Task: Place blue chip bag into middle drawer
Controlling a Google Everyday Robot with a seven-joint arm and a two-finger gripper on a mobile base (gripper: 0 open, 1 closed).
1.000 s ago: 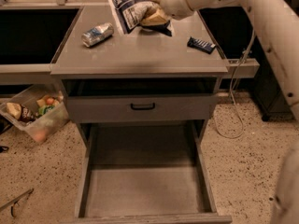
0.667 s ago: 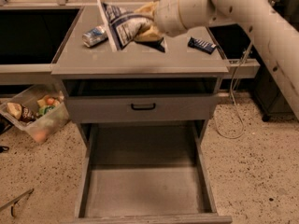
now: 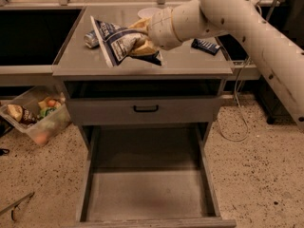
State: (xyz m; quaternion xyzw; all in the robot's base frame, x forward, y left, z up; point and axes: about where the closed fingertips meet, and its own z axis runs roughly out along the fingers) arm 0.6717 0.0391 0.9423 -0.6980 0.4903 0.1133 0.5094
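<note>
The blue chip bag (image 3: 115, 42), crumpled dark blue and white, hangs in the air over the front left part of the grey cabinet top (image 3: 190, 63). My gripper (image 3: 144, 41) is shut on the bag's right side, at the end of the white arm reaching in from the upper right. The middle drawer (image 3: 147, 194) is pulled wide open below, showing a plain flat floor and low side walls with nothing in it. The bag is well above the drawer and behind its opening.
A grey drawer front with a black handle (image 3: 145, 109) sits shut above the open drawer. A silver-blue can (image 3: 90, 38), a dark-blue bar wrapper (image 3: 205, 46) and a white bowl (image 3: 146, 12) lie on the top. A plastic bin (image 3: 35, 116) of items stands on the floor at left.
My gripper has carried the bag leftward and toward the cabinet's front edge. The bag now hangs lower in the view. The drawer has not moved.
</note>
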